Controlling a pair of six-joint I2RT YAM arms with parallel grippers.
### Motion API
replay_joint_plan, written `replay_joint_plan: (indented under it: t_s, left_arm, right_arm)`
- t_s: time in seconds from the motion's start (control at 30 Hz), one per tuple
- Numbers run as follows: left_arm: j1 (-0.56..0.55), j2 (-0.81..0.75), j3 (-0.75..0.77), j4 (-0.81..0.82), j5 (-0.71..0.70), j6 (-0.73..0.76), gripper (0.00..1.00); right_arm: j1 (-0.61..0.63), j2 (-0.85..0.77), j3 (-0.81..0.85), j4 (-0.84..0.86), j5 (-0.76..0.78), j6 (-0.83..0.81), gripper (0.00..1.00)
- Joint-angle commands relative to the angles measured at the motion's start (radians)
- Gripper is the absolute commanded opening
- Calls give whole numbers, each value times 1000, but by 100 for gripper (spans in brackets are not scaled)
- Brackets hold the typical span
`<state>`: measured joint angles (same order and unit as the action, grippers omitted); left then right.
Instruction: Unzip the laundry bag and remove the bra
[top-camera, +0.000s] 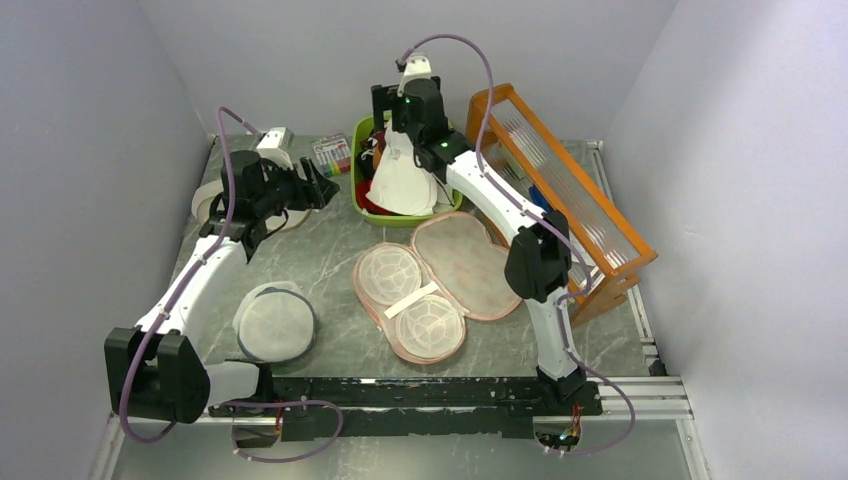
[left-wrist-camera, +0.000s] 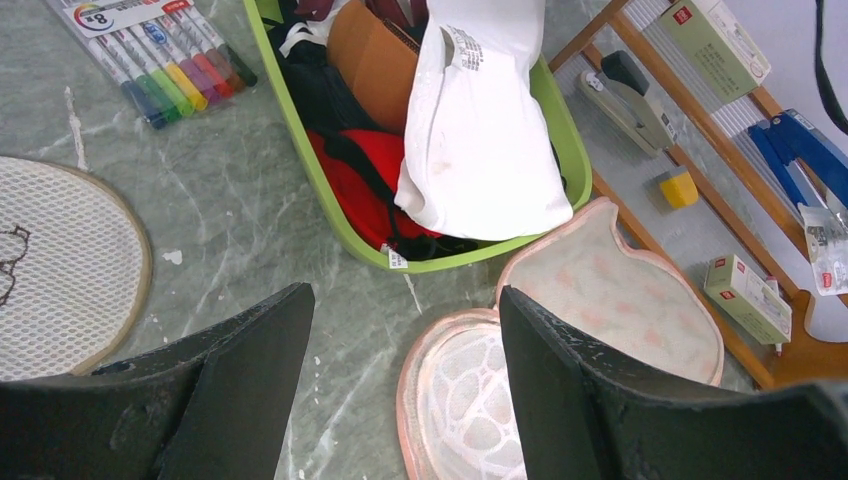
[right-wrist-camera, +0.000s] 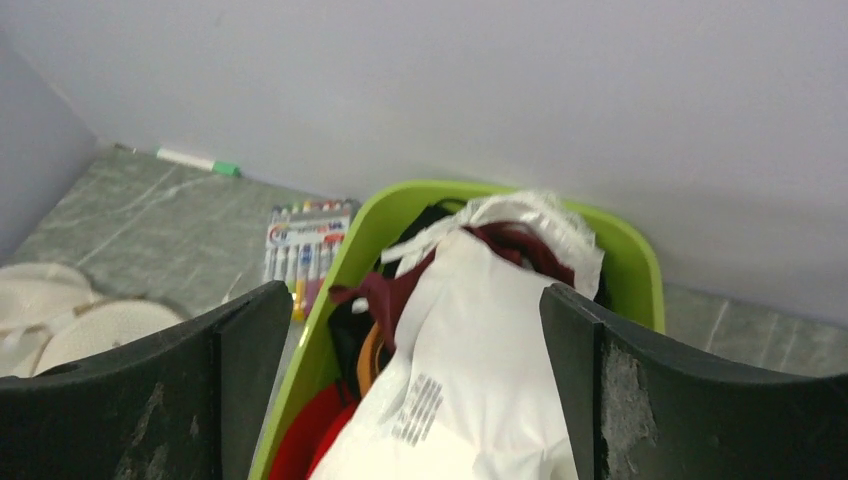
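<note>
The laundry bag (top-camera: 430, 285) lies unzipped and spread flat mid-table, its floral lid (left-wrist-camera: 610, 300) beside the white mesh-lined half (left-wrist-camera: 460, 400). The white bra (top-camera: 400, 180) is draped over the clothes in the green basket (top-camera: 357, 185), at the far end. My right gripper (top-camera: 400, 130) hovers open over the basket, and the bra (right-wrist-camera: 480, 340) lies below, between its spread fingers (right-wrist-camera: 410, 300). My left gripper (top-camera: 322, 182) stands open and empty to the left of the basket, above bare table (left-wrist-camera: 405, 300).
The basket (left-wrist-camera: 300, 150) also holds red, maroon and black garments. A marker pack (top-camera: 332, 153) lies left of it. A wooden rack (top-camera: 560, 190) with a stapler and small boxes stands at right. Round white mesh discs lie front left (top-camera: 275, 322) and at the left edge (left-wrist-camera: 60, 260).
</note>
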<state>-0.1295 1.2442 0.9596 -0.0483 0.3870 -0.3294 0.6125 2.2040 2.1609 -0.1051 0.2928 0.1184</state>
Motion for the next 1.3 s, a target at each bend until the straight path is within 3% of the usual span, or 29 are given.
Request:
replay_joint_plan:
  t_s: [0.0, 0.3, 0.47, 0.73, 0.83, 0.97, 1.27]
  left_arm:
    - [11, 22, 34, 30, 37, -7, 79]
    - [12, 30, 34, 34, 49, -8, 80]
    - [11, 37, 30, 39, 56, -13, 81]
    - [14, 23, 26, 52, 80, -13, 80]
    - [14, 19, 24, 52, 67, -13, 81]
    - [15, 29, 28, 48, 75, -13, 82]
    - [18, 33, 31, 58, 147, -2, 96]
  right_arm:
    - [-2, -30, -137, -31, -54, 90, 97]
    - [-15, 98, -143, -22, -46, 190, 88]
    - [-25, 253, -29, -60, -46, 218, 78]
    - [-40, 381, 31, -69, -140, 276, 73]
    - [-40, 357, 51, -95, -159, 262, 76]
    - [-39, 236, 5, -110, -164, 235, 88]
    - [-36, -47, -84, -182, -179, 190, 100]
